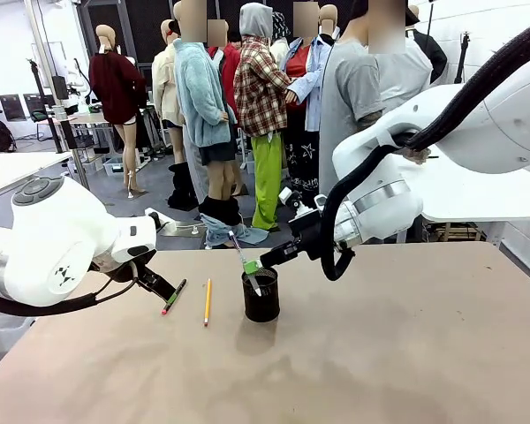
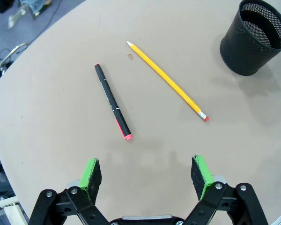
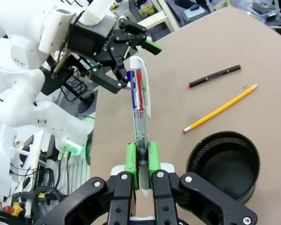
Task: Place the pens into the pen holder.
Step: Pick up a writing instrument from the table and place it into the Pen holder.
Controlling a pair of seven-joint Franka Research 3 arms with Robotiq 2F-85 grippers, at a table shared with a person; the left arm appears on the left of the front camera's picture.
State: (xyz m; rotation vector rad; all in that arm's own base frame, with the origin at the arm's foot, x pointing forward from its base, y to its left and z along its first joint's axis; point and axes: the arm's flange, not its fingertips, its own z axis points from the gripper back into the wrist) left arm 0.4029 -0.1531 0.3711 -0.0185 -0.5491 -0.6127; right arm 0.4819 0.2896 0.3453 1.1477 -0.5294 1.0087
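Pinching silvery-white pen (image 3: 139, 93) by pen holder (image 3: 194, 158) rim, right end effector (image 3: 141, 149), left end effector (image 2: 147, 172) spread empty over bare table (image 2: 61, 140)

Tabletop (image 1: 406, 353): tan, matte, rounded edge.
Floor (image 1: 106, 203): grey, smooth.
White side table (image 1: 18, 168): far left.
Second white table (image 1: 486, 199): far right.
Small desk (image 1: 93, 117): midground left, oddments on top.
Back wall (image 1: 146, 26): dark panels.
Right wall (image 1: 477, 26): white.
Light: even, soft shadows.

Bright, even, diffuse indoor light from overhead. Pen holder (image 1: 261, 299) throws a soft, pale shadow toward the camera on the counter (image 1: 406, 353). Wrist views sharp centrally, bowed at edges. Front-view background slightly soft.
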